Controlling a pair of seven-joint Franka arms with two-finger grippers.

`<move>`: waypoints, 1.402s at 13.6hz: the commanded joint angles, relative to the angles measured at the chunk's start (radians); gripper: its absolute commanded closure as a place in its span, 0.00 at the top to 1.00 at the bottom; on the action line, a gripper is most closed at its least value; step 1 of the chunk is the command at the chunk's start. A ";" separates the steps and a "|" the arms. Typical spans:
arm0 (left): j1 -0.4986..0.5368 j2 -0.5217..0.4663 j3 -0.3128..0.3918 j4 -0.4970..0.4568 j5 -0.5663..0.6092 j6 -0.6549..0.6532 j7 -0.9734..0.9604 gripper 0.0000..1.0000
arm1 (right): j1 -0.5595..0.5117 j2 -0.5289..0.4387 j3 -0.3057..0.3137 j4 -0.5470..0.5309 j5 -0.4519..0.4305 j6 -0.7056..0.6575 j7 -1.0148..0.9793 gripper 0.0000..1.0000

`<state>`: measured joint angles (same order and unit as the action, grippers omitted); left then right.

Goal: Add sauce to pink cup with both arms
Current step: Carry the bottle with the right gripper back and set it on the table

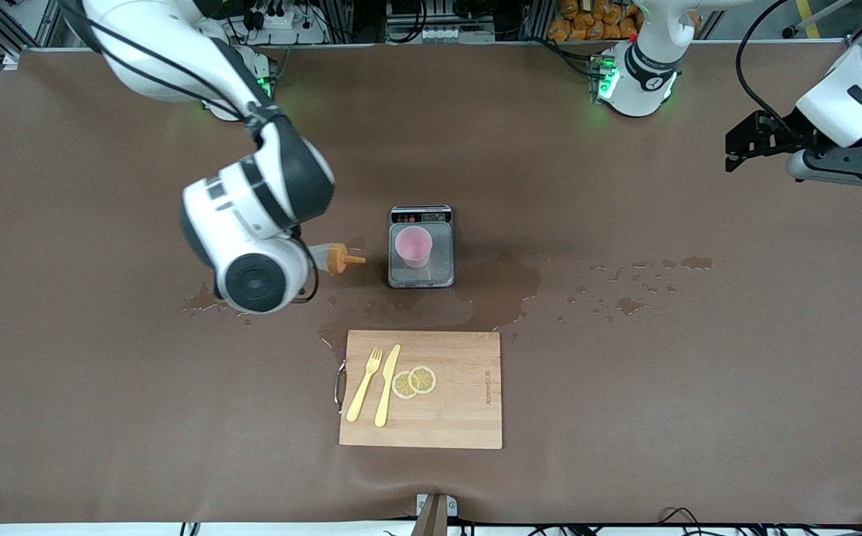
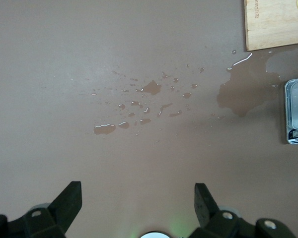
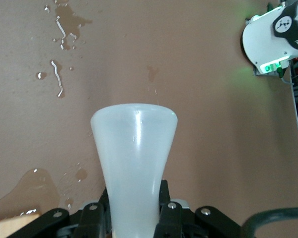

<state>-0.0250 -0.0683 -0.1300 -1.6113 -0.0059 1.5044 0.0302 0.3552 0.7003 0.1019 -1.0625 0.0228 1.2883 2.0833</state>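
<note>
The pink cup stands upright on a small grey scale in the middle of the table. My right gripper is shut on the sauce bottle, its fingers pinching the translucent body. The bottle is tipped on its side over the table beside the scale, toward the right arm's end, and its orange nozzle points at the cup without reaching it. My left gripper waits at the left arm's end of the table, open, with nothing between its fingers.
A wooden cutting board lies nearer the front camera than the scale, carrying a yellow fork, a knife and lemon slices. Wet patches spread around the scale, and droplets trail toward the left arm's end.
</note>
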 commanded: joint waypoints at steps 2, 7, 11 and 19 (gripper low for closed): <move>0.000 0.004 -0.005 0.013 0.026 0.002 -0.013 1.00 | -0.079 -0.039 0.010 -0.017 0.121 0.025 -0.104 0.00; 0.005 0.001 0.004 0.013 0.014 -0.003 -0.010 1.00 | -0.241 -0.045 0.009 -0.019 0.307 0.028 -0.287 0.00; 0.008 0.001 0.007 0.014 0.015 -0.003 -0.007 1.00 | -0.349 -0.039 0.009 -0.042 0.380 0.026 -0.429 0.00; 0.013 0.015 0.006 0.034 0.015 0.000 -0.015 1.00 | -0.583 0.007 0.005 -0.206 0.548 0.063 -0.879 0.00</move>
<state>-0.0180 -0.0677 -0.1189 -1.5945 -0.0059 1.5049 0.0302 -0.1741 0.7046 0.0918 -1.2181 0.5312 1.3312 1.2973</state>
